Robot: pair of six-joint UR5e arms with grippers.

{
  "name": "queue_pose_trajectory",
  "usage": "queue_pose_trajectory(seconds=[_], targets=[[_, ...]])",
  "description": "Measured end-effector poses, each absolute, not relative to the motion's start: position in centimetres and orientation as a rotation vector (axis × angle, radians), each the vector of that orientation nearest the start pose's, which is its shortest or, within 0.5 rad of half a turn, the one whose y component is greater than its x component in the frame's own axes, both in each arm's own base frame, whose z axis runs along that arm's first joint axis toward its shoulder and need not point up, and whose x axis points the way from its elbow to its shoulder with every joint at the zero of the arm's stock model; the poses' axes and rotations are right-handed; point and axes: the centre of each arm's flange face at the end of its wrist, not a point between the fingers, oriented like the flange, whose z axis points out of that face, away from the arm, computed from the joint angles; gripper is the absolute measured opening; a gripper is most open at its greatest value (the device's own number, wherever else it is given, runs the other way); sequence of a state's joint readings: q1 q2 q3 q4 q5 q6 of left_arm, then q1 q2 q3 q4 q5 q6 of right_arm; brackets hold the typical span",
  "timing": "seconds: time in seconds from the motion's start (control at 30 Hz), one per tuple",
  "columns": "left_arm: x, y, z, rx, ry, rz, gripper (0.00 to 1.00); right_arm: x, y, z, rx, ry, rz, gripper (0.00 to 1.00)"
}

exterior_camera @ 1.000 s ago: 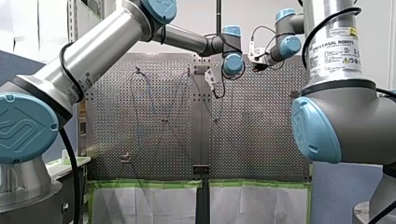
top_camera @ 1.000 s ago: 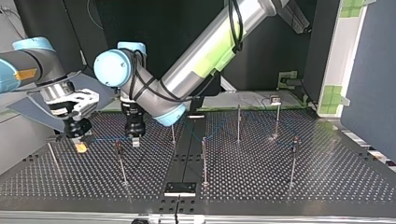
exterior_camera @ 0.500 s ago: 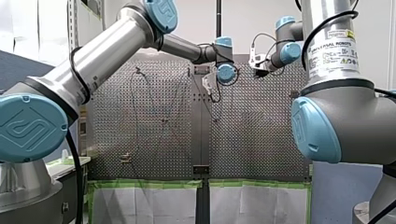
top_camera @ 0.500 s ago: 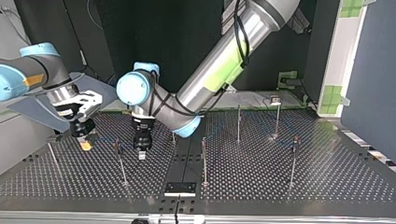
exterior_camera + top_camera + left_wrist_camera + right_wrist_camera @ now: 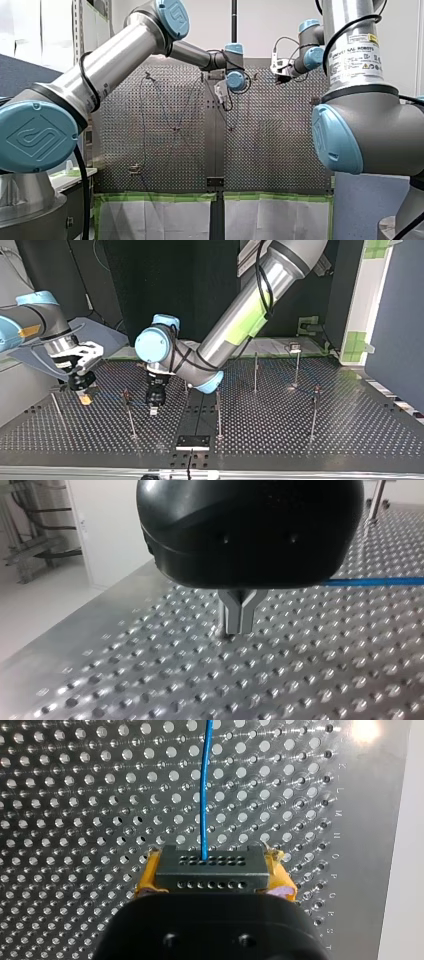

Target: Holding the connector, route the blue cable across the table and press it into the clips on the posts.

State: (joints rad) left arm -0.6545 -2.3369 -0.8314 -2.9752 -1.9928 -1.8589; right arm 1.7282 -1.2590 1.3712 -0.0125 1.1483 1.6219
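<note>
Right wrist view: my right pincer (image 5: 210,881) is closed down on a dark connector (image 5: 209,869), its yellow pads (image 5: 146,881) pressed against both ends. The blue cable (image 5: 205,785) leaves the connector's middle and runs straight ahead of the pincer over the holed table (image 5: 75,795). In the left wrist view my left pincer (image 5: 239,625) has its metal fingers squeezed together with nothing between them, tips just above the table. The cable passes beside it, behind the black body. In the top view a thin post (image 5: 129,412) stands between the two pincers, just beside the left one. More posts (image 5: 255,371) stand well beyond it.
</note>
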Motion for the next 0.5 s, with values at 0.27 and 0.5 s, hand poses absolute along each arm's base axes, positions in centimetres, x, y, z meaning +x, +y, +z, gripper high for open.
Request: queue_pose_trajectory(seconds=[0.27, 0.5], targets=[[55.1, -56.4, 36.4, -0.061, 1.520, -0.445, 1.00, 26.5, -56.7, 41.5, 1.691, -1.008, 1.622, 0.00], [53.8, -56.3, 35.8, -0.082, 1.578, -0.386, 1.00, 26.5, -56.7, 41.5, 1.695, -1.006, 1.625, 0.00]])
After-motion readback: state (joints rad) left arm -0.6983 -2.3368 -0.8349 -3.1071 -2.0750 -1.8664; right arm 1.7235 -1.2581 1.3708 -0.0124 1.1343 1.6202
